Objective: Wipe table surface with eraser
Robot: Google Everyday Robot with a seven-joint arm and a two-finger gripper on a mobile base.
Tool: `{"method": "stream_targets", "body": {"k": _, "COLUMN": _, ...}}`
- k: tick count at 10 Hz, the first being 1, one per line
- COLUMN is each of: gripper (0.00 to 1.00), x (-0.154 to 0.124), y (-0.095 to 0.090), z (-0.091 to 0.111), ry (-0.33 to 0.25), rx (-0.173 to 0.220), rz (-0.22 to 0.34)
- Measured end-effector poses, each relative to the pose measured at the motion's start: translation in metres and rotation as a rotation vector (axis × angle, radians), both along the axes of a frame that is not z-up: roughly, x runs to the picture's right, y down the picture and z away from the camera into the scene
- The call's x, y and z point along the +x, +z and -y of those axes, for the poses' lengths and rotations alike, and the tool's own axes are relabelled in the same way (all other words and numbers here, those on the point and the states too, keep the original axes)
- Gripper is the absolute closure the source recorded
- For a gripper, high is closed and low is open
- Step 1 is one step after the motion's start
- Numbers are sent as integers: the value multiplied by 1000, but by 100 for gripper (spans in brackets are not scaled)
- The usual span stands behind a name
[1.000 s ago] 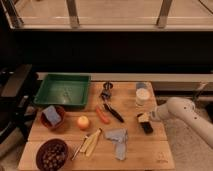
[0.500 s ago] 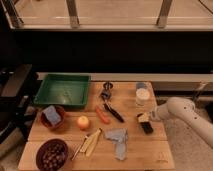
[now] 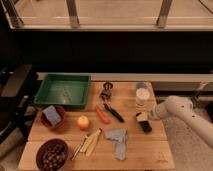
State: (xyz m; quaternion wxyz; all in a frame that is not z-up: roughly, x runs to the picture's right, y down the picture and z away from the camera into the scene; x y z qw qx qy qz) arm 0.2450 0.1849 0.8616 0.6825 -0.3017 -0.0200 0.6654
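The eraser (image 3: 143, 122), a small black block with a tan-yellow face, lies on the light wooden table surface (image 3: 150, 151) near its right edge. My gripper (image 3: 149, 116) sits at the eraser's right end, at the tip of the white arm that reaches in from the right. It hides the spot where it meets the eraser, so I cannot tell whether it has hold of it. The eraser rests just below the white cup (image 3: 142, 95).
A green tray (image 3: 62, 91) stands at the back left. A black-handled tool (image 3: 114, 112), an orange piece (image 3: 102, 115) and a blue-grey cloth (image 3: 118, 138) lie mid-table. On the left are a yellow ball (image 3: 83, 121), a yellow banana and two bowls (image 3: 51, 116) (image 3: 52, 154).
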Motion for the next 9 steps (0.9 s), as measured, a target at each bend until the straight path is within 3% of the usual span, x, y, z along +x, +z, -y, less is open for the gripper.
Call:
{"method": "stream_targets", "body": {"k": 2, "gripper": 53, "x": 0, "y": 0, "z": 0, "ry": 0, "rx": 0, "rz": 0}}
{"method": "stream_targets", "body": {"k": 6, "gripper": 22, "x": -4, "y": 0, "z": 2, "ry": -3, "rx": 1, "rz": 12}}
{"method": "stream_targets", "body": {"k": 9, "gripper": 20, "x": -13, "y": 1, "z": 3, "ry": -8, "rx": -6, "rz": 38}}
